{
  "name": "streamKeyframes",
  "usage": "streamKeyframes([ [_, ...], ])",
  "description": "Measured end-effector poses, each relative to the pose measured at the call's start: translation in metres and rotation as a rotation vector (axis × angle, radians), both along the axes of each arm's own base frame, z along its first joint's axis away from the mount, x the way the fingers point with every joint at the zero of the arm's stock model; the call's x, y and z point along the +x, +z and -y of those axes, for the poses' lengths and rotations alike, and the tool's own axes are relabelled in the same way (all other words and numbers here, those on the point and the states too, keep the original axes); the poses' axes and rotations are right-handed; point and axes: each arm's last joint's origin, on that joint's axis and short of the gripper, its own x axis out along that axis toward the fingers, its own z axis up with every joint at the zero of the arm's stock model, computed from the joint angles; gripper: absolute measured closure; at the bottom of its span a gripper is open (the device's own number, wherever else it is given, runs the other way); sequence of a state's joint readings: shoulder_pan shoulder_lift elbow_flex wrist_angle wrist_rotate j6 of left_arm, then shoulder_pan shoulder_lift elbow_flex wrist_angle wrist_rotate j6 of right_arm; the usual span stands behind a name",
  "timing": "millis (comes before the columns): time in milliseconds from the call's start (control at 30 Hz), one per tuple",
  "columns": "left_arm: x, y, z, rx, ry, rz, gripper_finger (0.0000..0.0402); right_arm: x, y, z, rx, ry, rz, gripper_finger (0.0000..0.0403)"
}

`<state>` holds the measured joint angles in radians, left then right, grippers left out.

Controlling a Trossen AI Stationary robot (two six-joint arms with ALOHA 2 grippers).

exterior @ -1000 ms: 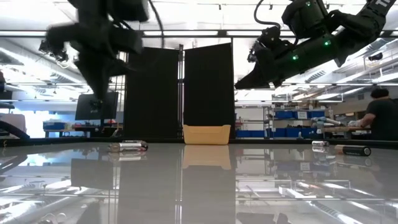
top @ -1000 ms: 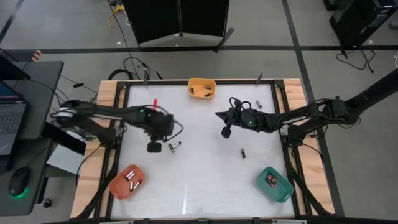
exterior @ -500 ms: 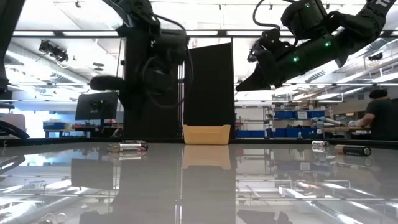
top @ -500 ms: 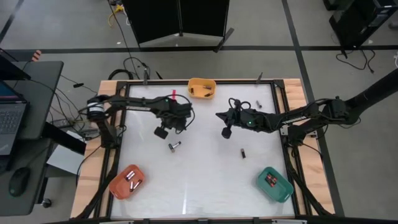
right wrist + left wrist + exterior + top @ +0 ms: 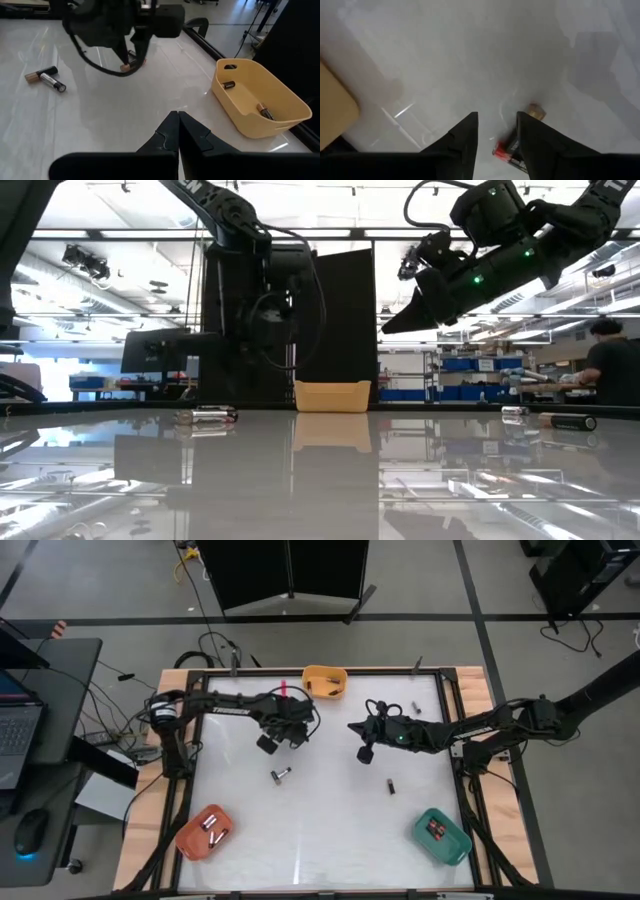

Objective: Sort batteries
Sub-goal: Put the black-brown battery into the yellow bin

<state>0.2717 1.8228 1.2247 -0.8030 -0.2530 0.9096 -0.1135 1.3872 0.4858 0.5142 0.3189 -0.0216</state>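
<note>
Left gripper (image 5: 268, 744) has swung toward the far yellow bin (image 5: 324, 681), jaws parted, lowering toward a battery (image 5: 509, 148); "TROSSEN" marks its arm; right gripper (image 5: 364, 753) stays closed.

On the white table (image 5: 330, 830), a yellow bin (image 5: 324, 681) is sitting at the far edge, an orange bin (image 5: 205, 831) at the near left corner and a green bin (image 5: 442, 836) at the near right corner, while a black-and-copper battery (image 5: 46, 78) is lying between them.
</note>
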Motion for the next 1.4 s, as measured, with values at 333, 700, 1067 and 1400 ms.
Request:
streamKeyframes([
  [333, -0.008, -0.004, -0.005, -0.027, -0.043, -0.089, 0.0259, 0.000, 0.000, 0.000, 0.001, 0.001, -0.002, 0.0393],
  [700, -0.009, -0.018, -0.012, -0.068, -0.054, -0.142, 0.0259, 0.000, -0.001, 0.000, 0.002, 0.002, -0.008, 0.0393],
  [1067, -0.006, -0.027, -0.015, -0.064, -0.059, -0.158, 0.0288, 0.000, -0.001, 0.000, 0.002, 0.003, -0.009, 0.0393],
  [1400, -0.004, -0.025, -0.016, -0.072, -0.012, -0.126, 0.0358, 0.000, -0.001, 0.000, 0.000, 0.003, -0.013, 0.0393],
])
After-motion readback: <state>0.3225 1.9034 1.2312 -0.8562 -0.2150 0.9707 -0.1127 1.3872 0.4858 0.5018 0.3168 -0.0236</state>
